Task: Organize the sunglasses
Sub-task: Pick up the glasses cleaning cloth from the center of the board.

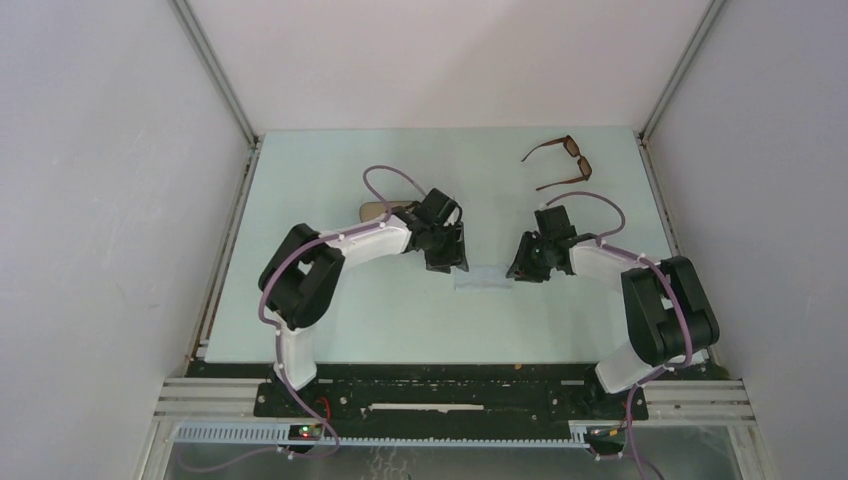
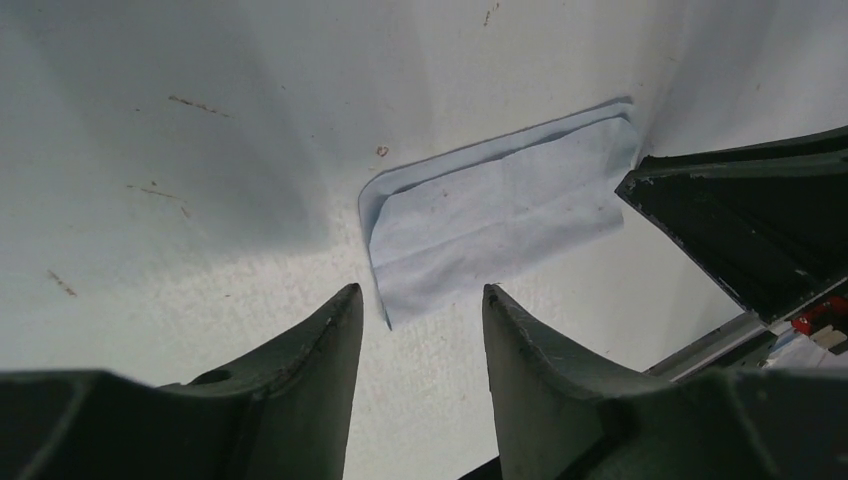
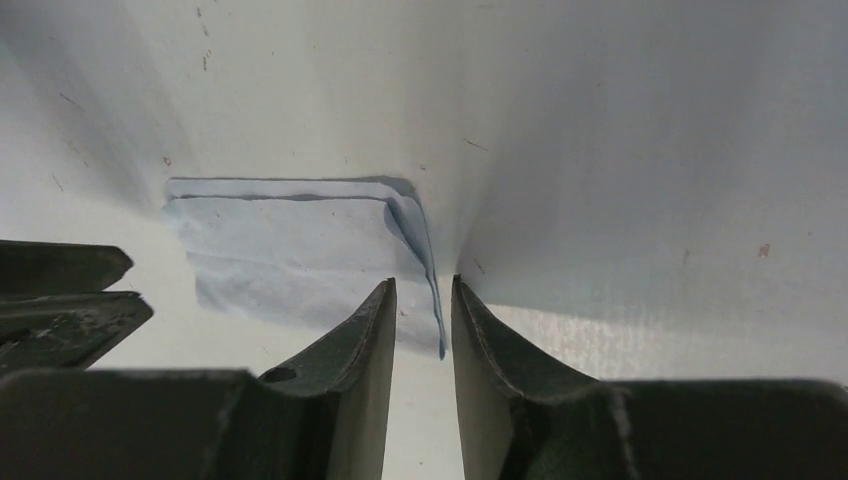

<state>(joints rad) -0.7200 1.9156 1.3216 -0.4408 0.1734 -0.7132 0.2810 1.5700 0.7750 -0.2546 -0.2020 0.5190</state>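
The brown-framed sunglasses (image 1: 560, 160) lie unfolded at the far right of the table, apart from both arms. A folded pale blue cloth (image 1: 483, 278) lies flat between the two grippers. My left gripper (image 1: 447, 262) is open and empty at the cloth's left end; its wrist view shows the cloth (image 2: 500, 215) just ahead of the gripper (image 2: 420, 300). My right gripper (image 1: 525, 270) is at the cloth's right end. In its wrist view the gripper (image 3: 422, 285) is narrowly open, and the cloth's (image 3: 290, 250) raised edge sits in the gap, not pinched.
An oblong case with tan lining (image 1: 378, 210) lies behind the left arm, mostly hidden by it. The right gripper's body (image 2: 750, 230) shows in the left wrist view, and the left gripper's (image 3: 60, 300) in the right wrist view. White walls enclose the table.
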